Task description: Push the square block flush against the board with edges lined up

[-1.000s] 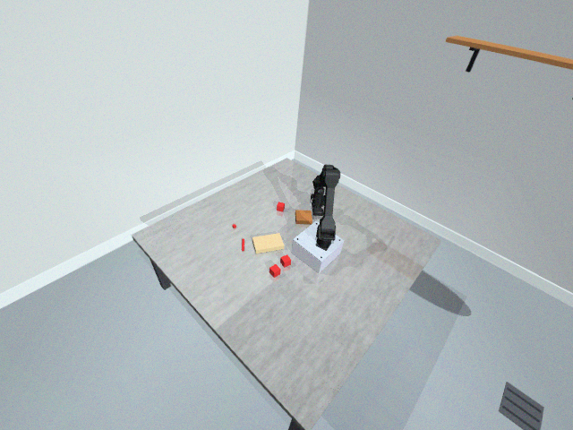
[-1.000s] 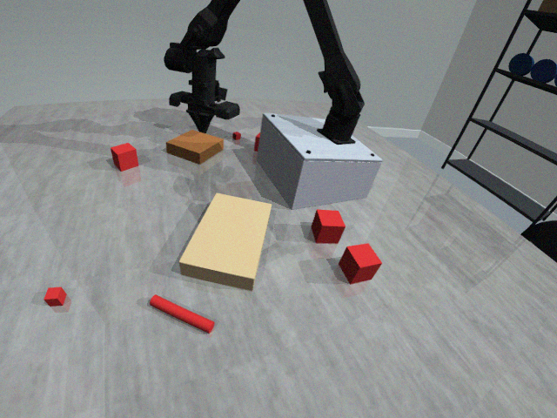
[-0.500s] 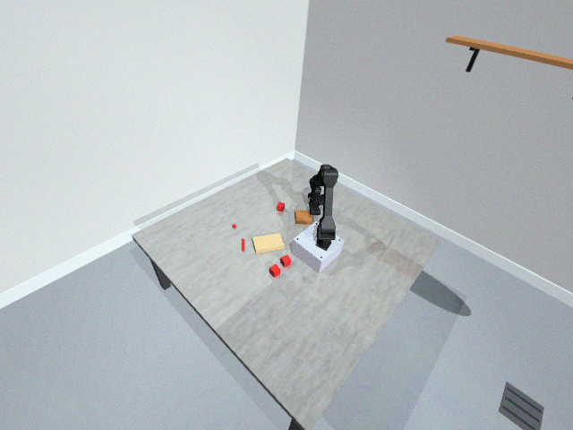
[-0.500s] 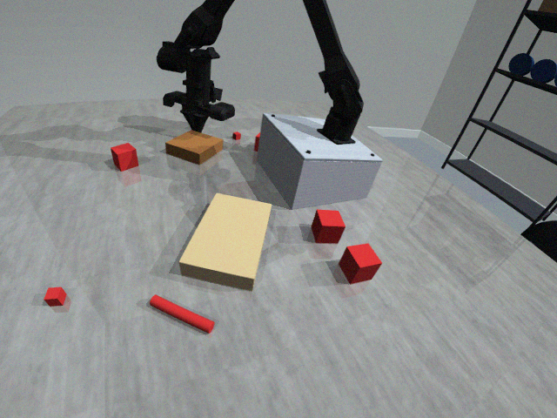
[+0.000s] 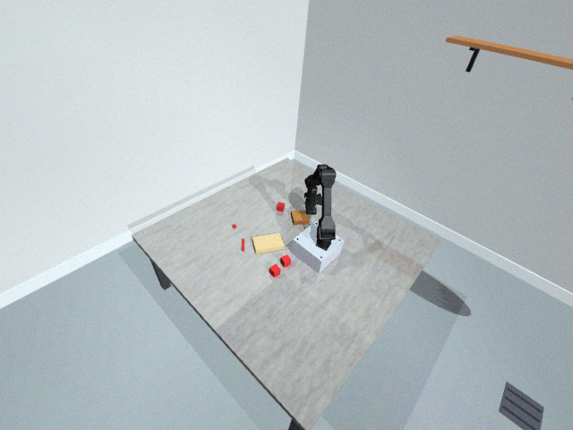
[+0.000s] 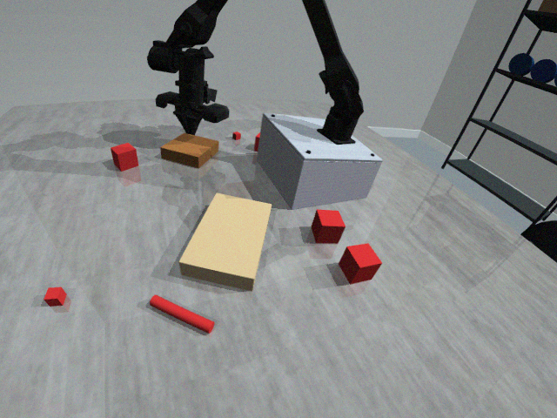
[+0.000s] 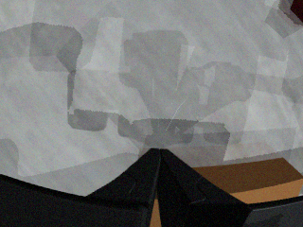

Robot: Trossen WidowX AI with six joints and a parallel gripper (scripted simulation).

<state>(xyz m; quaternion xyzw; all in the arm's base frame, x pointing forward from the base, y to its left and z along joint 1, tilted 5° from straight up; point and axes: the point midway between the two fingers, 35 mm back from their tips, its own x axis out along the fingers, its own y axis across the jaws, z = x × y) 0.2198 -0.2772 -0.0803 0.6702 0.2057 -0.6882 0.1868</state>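
L to R in the exterior view: small red cube (image 6: 55,295) far L, near the desk (image 6: 405,337) front; red rod (image 6: 181,313) lying flat just R of it. Bigger red cube (image 6: 124,156) further back. Then the gripper (image 6: 191,128), fingers pressed together w/ nothing between them, tip pointing straight down at the far edge of the square block (image 6: 190,150).

Key relation: block lies directly under and slightly toward the camera side of the gripper tip; can't tell if tip touches the block top or hangs just above its back edge. Wrist view agrees: brown block (image 7: 253,180) shows below and to the R of the closed gripper (image 7: 158,158). Board (image 6: 228,238) sits nearer the camera than the block, well apart, a bare strip of desk between. Its long axis runs roughly front-to-back, slightly slanted; near short end faces the rod, far short end faces the block. So the push prob needs to go from the block's far side toward the board's far end.

Block looks: flat, brown-orange, square top, low sides, turned a bit vs the board, so it likely needs squaring up on contact. Board: pale tan, flat, rectangular.

Further R: grey arm base (image 6: 365,179), two red cubes (image 6: 327,225) (image 6: 359,262) beside the board's R side, clear of the push path as far as I judge. Shelf rack (image 6: 487,71) far R.
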